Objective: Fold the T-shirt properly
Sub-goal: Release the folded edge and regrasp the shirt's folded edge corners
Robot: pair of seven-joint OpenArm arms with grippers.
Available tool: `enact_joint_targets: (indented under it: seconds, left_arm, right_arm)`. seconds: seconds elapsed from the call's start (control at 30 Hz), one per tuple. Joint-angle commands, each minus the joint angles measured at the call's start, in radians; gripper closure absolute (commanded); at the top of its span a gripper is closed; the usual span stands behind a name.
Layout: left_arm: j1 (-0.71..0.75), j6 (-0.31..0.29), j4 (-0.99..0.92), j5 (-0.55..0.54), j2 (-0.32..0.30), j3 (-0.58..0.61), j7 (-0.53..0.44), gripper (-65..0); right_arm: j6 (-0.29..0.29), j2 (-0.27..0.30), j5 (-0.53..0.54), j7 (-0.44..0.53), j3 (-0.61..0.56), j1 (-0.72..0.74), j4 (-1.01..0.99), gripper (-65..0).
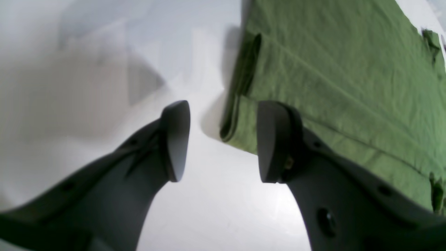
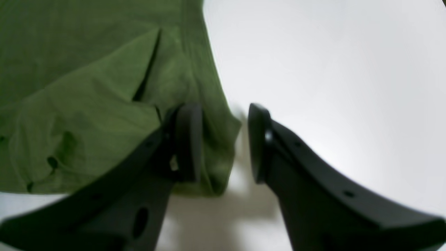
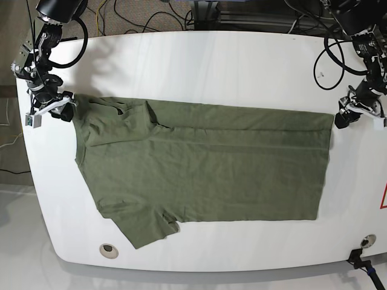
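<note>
- T-shirt (image 3: 205, 163), olive green, lies flat on the white counter (image 3: 242, 60), spread sideways across the base view; top long edge folded over into a band.
- One short sleeve sticks out at the bottom left of the base view; hem end sits at the right.
- Left end effector (image 1: 223, 141): fingers apart with the shirt's folded corner showing between the pads, nothing gripped. One finger (image 1: 275, 139) is over the shirt's folded corner; contact unclear.
- In the base view the left end effector (image 3: 349, 113) sits just beside the shirt's top right corner.
- Right end effector (image 2: 224, 143): fingers partly apart, a fold of shirt edge (image 2: 216, 153) between them. One finger (image 2: 188, 139) lies against the fabric, the other is clear of it over the counter. Not clamped.
- In the base view the right end effector (image 3: 62, 109) is at the shirt's top left corner.
- Round hole (image 3: 107, 249) in the counter near the front edge, left.
- Cables (image 3: 329, 54) trail over the far right of the counter.
</note>
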Motion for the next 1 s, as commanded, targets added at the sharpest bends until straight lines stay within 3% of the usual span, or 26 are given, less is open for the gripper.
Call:
enact_joint_targets:
  seconds: [0.0, 0.1, 0.17, 0.27, 0.4, 0.5, 0.73, 0.97]
  left_arm:
    - [-0.014, -0.009, 0.015, -0.018, -0.022, 0.001, -0.028, -28.0]
    - [-0.018, -0.012, 0.025, -0.016, -0.022, 0.011, -0.041, -22.6]
    - [-0.025, -0.009, 0.034, -0.013, -0.021, 0.017, -0.043, -11.6]
    - [-0.037, 0.008, 0.024, 0.006, -0.022, 0.06, -0.076, -2.1]
    - [-0.061, 0.012, -0.013, 0.008, -0.016, 0.046, -0.066, -14.9]
    - [-0.072, 0.017, -0.052, 0.01, -0.017, 0.047, -0.063, -17.1]
    - [-0.079, 0.015, -0.112, 0.01, -0.019, 0.045, -0.064, -15.3]
    - [-0.063, 0.046, -0.087, 0.022, -0.017, 0.055, -0.056, -26.0]
  right_arm:
    - [0.009, 0.018, 0.009, 0.025, 0.0, 0.003, 0.016, -16.8]
    - [0.007, 0.015, 0.007, 0.021, -0.008, 0.004, 0.013, -8.1]
    - [0.008, 0.014, 0.005, 0.022, -0.009, 0.01, 0.012, -0.5]
    - [0.007, 0.009, -0.004, 0.018, -0.017, 0.019, -0.001, 0.0]
    - [0.0, 0.01, -0.002, 0.019, -0.013, 0.014, 0.005, 0.0]
    - [0.001, 0.009, -0.001, 0.024, -0.011, 0.012, 0.006, 0.0]
    - [0.0, 0.01, -0.002, 0.025, -0.01, 0.013, 0.004, 0.0]
    - [0.003, 0.009, -0.002, 0.022, -0.007, 0.01, 0.007, 0.0]
